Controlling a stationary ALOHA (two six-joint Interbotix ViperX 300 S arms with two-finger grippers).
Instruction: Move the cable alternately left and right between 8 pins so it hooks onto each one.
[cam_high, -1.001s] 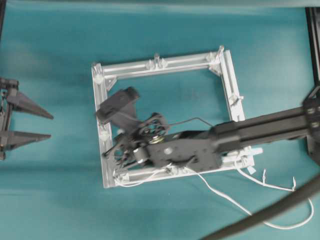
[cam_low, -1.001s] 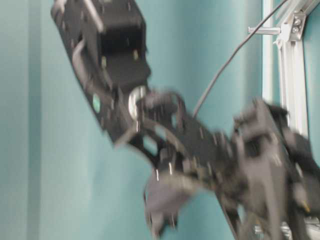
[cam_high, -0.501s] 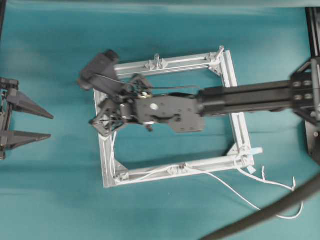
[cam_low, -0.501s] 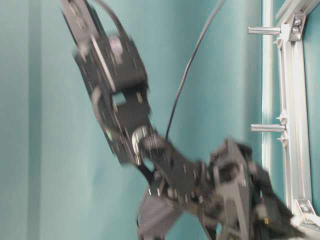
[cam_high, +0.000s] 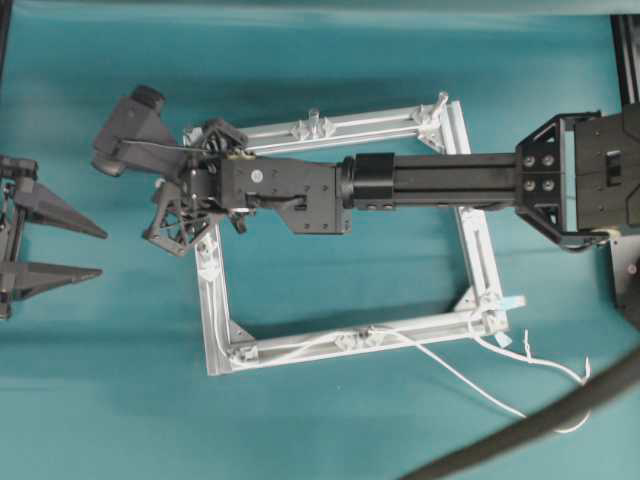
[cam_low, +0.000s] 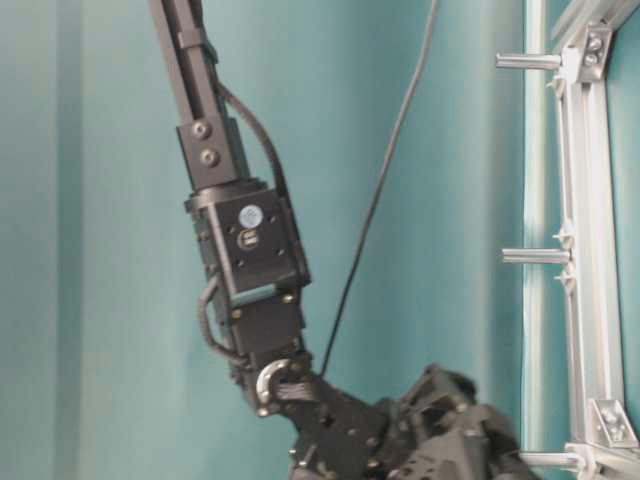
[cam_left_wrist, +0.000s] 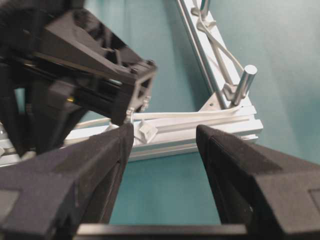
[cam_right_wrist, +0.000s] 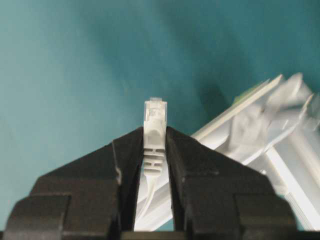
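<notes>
- Closest in the right wrist view, the right gripper is pinched tight on the cable just behind its small clear plug, which juts out past the fingertips toward twelve o'clock.
- Seen from overhead, that gripper sits at the square aluminium frame around its ten o'clock corner, its arm reaching across the frame from three o'clock.
- The white cord lies along the frame's six o'clock bar, leaves at the five o'clock corner and trails loosely over the teal table toward four o'clock.
- In the left wrist view, the cord runs along a frame bar, bends round an upright pin at the corner, and goes on up the adjoining bar toward a further pin at twelve o'clock.
- The left gripper hovers at nine o'clock over the table edge, well apart from the frame, jaws spread wide with nothing between them.
- Farther off, the table-level view shows three pins standing out from the frame's rail at three o'clock.
- A thick dark hose crosses the five o'clock corner overhead.
</notes>
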